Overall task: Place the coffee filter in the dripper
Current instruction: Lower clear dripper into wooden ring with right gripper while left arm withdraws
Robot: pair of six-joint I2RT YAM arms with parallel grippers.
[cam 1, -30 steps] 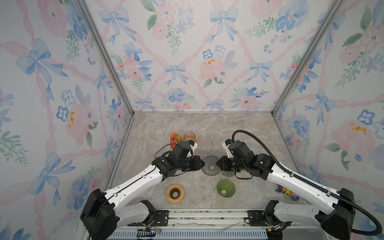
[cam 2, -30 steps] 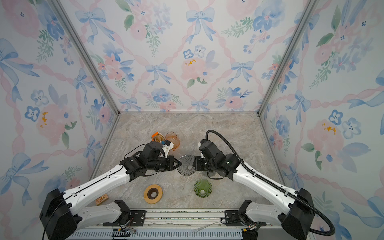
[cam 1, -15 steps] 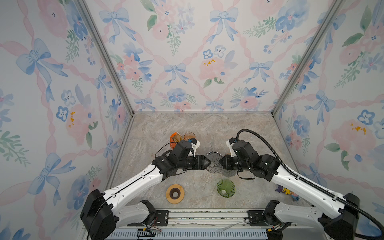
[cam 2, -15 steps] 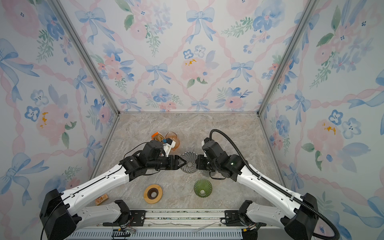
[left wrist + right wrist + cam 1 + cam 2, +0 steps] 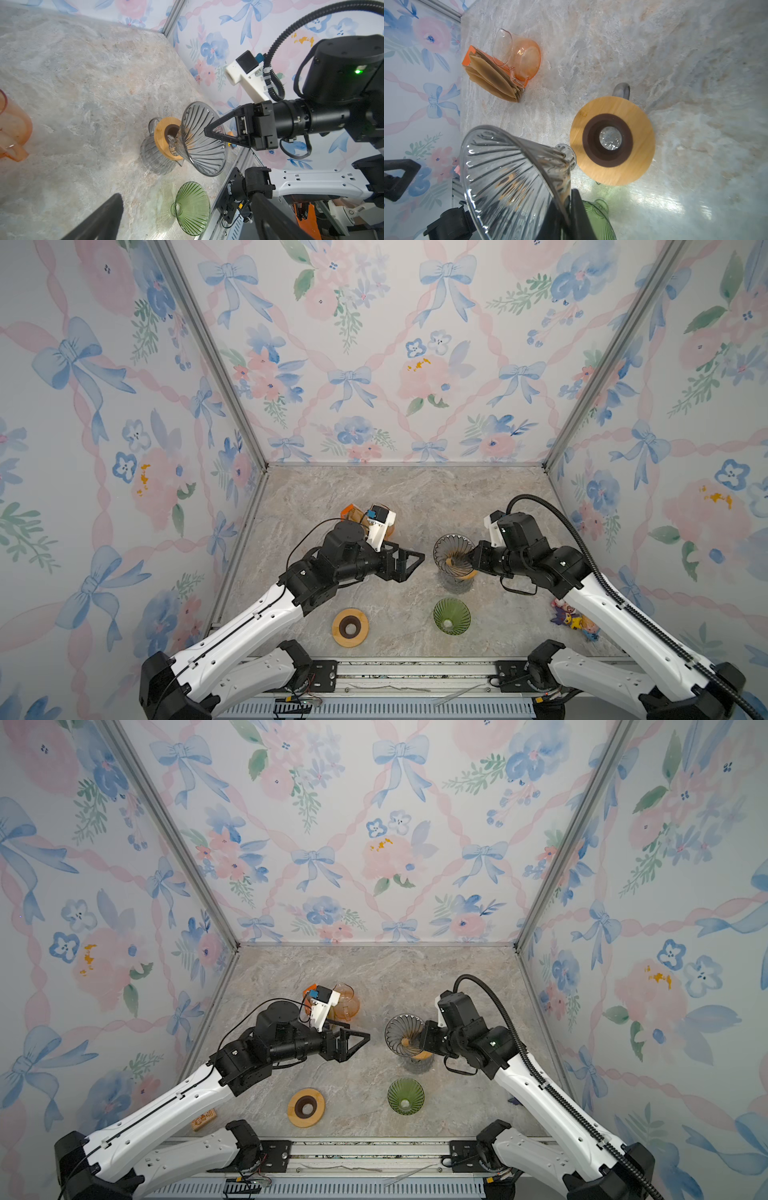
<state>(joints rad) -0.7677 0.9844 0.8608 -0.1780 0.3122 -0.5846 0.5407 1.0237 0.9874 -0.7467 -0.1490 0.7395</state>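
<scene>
A clear ribbed glass dripper (image 5: 451,551) (image 5: 508,178) hangs roughly upright, mouth up. My right gripper (image 5: 471,562) (image 5: 566,214) is shut on its rim. The dripper's narrow end sits just over a wooden collar (image 5: 639,124) on a clear glass server (image 5: 153,162). Brown paper coffee filters (image 5: 492,79) stand in an orange holder (image 5: 309,992) at the back left, untouched. My left gripper (image 5: 409,566) (image 5: 187,196) is open and empty, a short way left of the dripper.
An orange glass carafe (image 5: 525,60) (image 5: 347,1002) stands beside the filters. A green dripper (image 5: 451,616) lies on the table in front of the server. A second wooden ring (image 5: 350,627) lies front left. Small toys (image 5: 573,616) sit by the right wall.
The left gripper opened, let go of the clear dripper and rose. The right gripper carried the dripper to the right, over the server.
</scene>
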